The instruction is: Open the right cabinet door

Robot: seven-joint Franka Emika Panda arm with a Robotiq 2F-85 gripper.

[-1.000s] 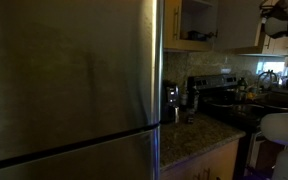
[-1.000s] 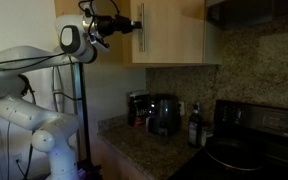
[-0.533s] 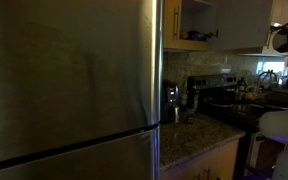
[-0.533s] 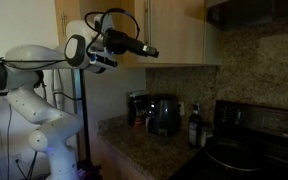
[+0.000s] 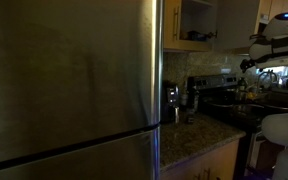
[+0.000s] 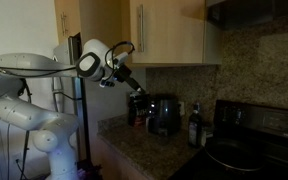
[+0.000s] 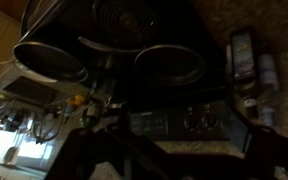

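**Arm hangs low out in front of the coffee maker, well clear of the door handle**

In an exterior view, the fridge (image 5: 64, 80) fills the left half. Past its edge a wall cabinet shows shelf contents (image 5: 197, 36), so some part of it stands open. The right cabinet door (image 5: 240, 24) is the pale panel beside that gap. From this angle I cannot tell whether it is ajar or flush. The arm (image 5: 276, 42) reaches in from the right, above the stove (image 5: 222, 96).

In an exterior view from another angle, the same door is the broad tan panel at the top, with its bar handle (image 6: 141, 25) along the near edge. The gripper (image 6: 136, 90) is well below that handle and points down, in the air well out in front of the coffee maker (image 6: 162, 113) on the counter (image 6: 144, 150). It is too small and dark here to say whether the jaws are apart or together. They hold nothing that I can see.

The wrist view looks down on the stove's burners, its knobs (image 7: 196, 120) and a bottle (image 7: 242, 55). The jaws are lost in shadow.

The likely risks:
- **Coffee maker:** with the wrist this low, a forward sweep could knock the coffee maker or the bottles beside it.
- **Door:** a steep climb back to the handle could strike the door's lower edge and push it instead of catching the bar.
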